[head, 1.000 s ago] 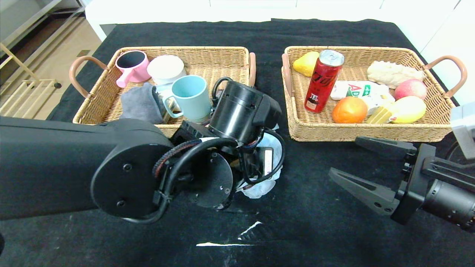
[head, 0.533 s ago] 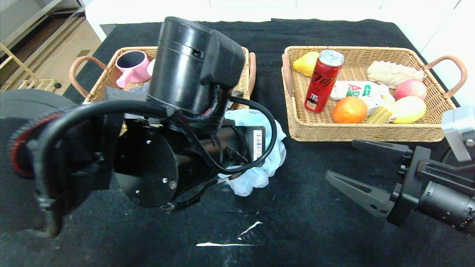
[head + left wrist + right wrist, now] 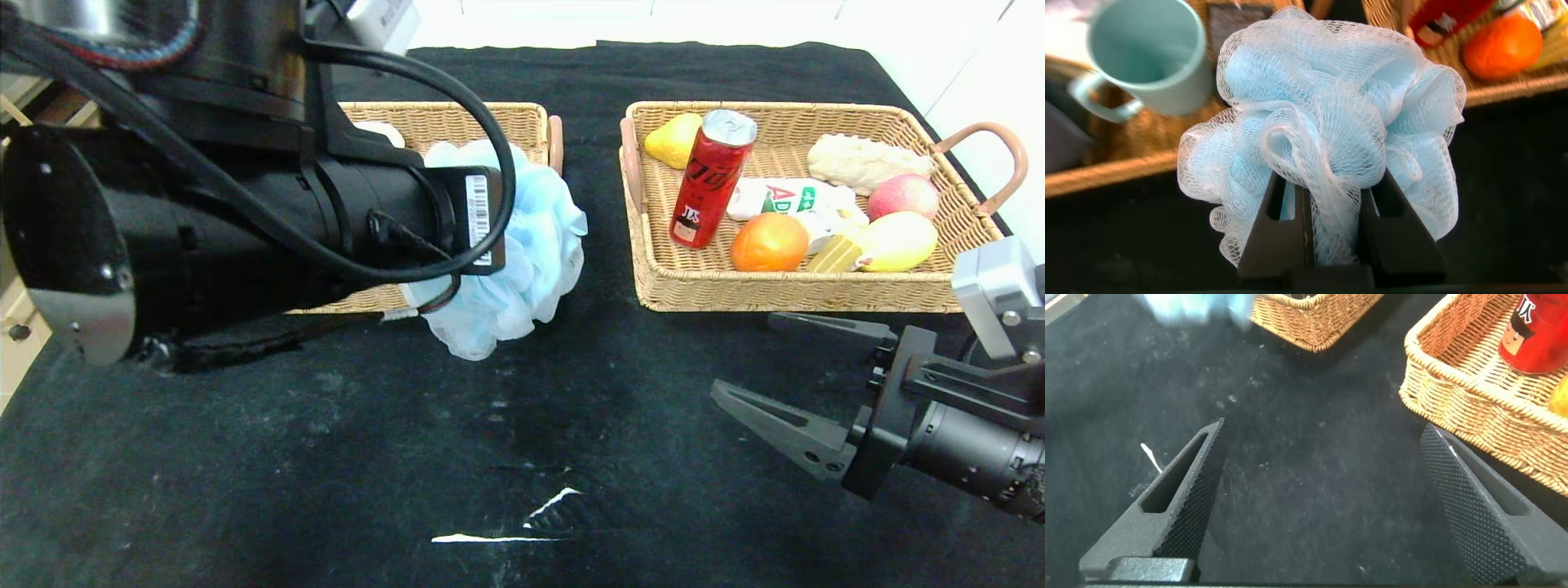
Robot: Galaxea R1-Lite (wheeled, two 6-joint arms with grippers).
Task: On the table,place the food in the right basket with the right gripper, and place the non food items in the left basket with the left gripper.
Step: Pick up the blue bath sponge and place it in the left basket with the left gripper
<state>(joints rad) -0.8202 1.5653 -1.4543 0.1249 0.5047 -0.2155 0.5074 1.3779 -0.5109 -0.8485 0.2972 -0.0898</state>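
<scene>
The left gripper [image 3: 1327, 237], clamped on the blue bath pouf [image 3: 522, 245] apparently just beside the left basket [image 3: 457, 118], must next carry it over that rim; the right gripper [image 3: 804, 384] idles, jaws apart.

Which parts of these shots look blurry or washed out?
Head view: the room beyond the table's far edge is blown out white. Left wrist view: the teal mug is soft, the bath pouf sharp. Right wrist view: the pouf is a smeared pale blur.
</scene>
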